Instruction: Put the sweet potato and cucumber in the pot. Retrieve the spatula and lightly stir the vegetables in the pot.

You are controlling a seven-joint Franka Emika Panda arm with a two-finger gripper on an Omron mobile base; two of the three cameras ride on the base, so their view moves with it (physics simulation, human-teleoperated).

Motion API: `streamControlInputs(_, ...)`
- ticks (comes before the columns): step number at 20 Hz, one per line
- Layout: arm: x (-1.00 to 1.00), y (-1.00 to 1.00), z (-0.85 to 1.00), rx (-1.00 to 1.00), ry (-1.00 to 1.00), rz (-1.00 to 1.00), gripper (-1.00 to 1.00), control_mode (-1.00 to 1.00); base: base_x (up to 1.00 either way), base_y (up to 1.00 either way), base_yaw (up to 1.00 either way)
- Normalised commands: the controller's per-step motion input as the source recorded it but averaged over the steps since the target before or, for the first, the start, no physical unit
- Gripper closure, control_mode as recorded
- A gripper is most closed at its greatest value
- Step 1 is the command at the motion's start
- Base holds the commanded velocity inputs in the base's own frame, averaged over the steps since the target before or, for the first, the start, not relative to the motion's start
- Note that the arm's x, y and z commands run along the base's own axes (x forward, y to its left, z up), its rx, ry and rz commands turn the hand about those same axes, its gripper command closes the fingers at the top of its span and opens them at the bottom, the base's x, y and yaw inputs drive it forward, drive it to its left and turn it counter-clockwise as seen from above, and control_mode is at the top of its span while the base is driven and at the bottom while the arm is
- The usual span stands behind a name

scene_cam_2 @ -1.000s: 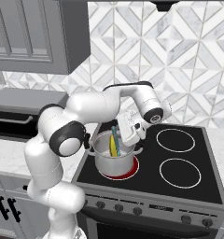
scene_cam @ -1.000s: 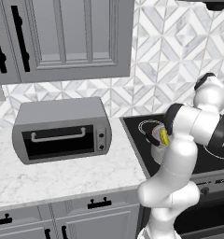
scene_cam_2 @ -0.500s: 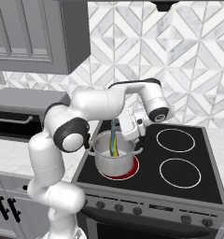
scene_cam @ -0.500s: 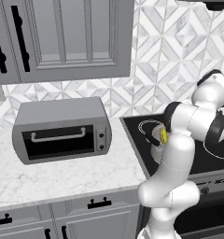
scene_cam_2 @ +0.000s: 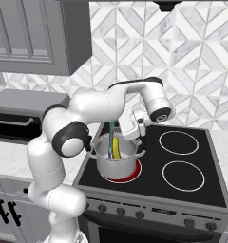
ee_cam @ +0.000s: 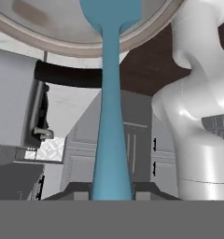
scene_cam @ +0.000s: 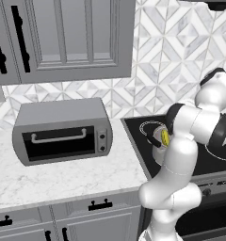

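The steel pot (scene_cam_2: 117, 163) stands on the stove's front left burner, a red ring at its base. My gripper (scene_cam_2: 119, 127) hangs just above the pot's rim, shut on the handle of the teal spatula (scene_cam_2: 110, 138), whose head reaches down inside. The yellow-green cucumber (scene_cam_2: 116, 148) leans upright in the pot beside the spatula, and it also peeks out behind my arm (scene_cam: 165, 137). In the hand view the spatula (ee_cam: 111, 116) runs from my gripper (ee_cam: 111, 193) over the pot rim (ee_cam: 149, 37). A blurred brown patch (ee_cam: 26, 10) in the pot may be the sweet potato.
A grey toaster oven (scene_cam: 63, 132) sits on the marble counter (scene_cam: 63, 179) left of the black stove (scene_cam_2: 154, 185). Two burner rings (scene_cam_2: 182, 142) (scene_cam_2: 182, 175) lie to the pot's right. Wall cabinets (scene_cam: 63, 37) hang above the counter.
My hand has risen slightly over the pot, and the spatula has swung a little inside it. The cucumber has shifted along with it. The pot stays put.
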Motion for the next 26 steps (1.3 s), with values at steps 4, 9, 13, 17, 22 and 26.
streamControlInputs(4,-0.03,0.22,0.0,0.03,0.0,0.05,1.0,-1.0,0.0,0.0,0.0)
streamControlInputs(9,0.08,0.07,-0.03,0.0,-0.09,0.06,1.0,-1.0,0.0,0.0,0.0)
streamControlInputs(13,0.01,0.0,-0.2,-0.01,-0.14,0.05,1.0,-1.0,0.0,0.0,0.0)
streamControlInputs(17,0.0,0.0,-0.31,0.0,-0.15,0.05,1.0,-1.0,0.0,0.0,0.0)
streamControlInputs(22,0.07,0.0,-0.3,-0.01,-0.19,0.04,1.0,-1.0,0.0,0.0,0.0)
streamControlInputs(26,0.0,0.0,-0.03,-0.06,-0.24,0.0,1.0,-1.0,0.0,0.0,0.0)
